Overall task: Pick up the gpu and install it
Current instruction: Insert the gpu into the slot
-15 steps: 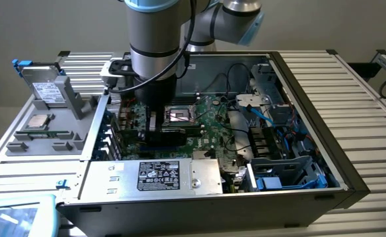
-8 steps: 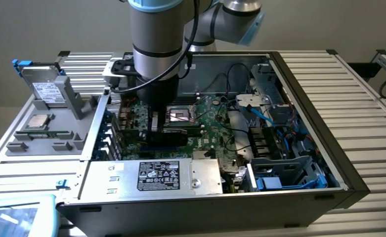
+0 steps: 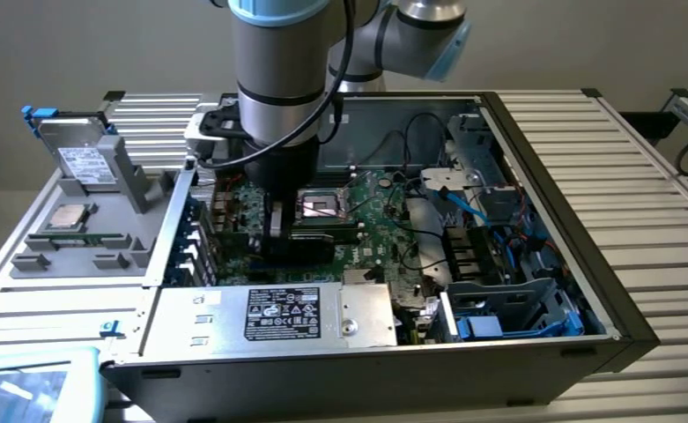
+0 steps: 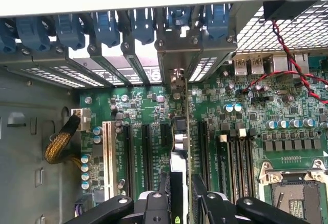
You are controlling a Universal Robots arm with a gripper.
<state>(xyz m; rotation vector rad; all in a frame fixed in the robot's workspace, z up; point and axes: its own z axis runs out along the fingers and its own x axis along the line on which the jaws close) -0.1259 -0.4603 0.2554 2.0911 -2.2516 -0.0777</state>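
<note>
1. My tool (image 4: pixel 180 199) is part-way open, its two fingers (image 4: pixel 163 190) closed against the faces of the gpu (image 4: pixel 179 137). I judge that a grip.
2. The gpu stands on edge straight below me. Its long axis runs from my tool toward the rear bracket wall (image 4: pixel 177 49), parallel with the expansion slots (image 4: pixel 146 152).
3. It sits over a slot on the motherboard (image 4: pixel 246 111). I cannot tell whether it is seated.
4. The white slot (image 4: pixel 107 152) lies to one side and the processor socket (image 4: pixel 294 196) to the other.
5. The open case (image 3: pixel 555 141) holds the motherboard, a labelled silver box (image 3: pixel 279 313) and blue cables (image 3: pixel 484 211).
6. At the exterior view's left, a grey tray (image 3: pixel 38 264) on the slatted surface (image 3: pixel 649 176) carries a drive (image 3: pixel 85 163) and a chip (image 3: pixel 68 218).
</note>
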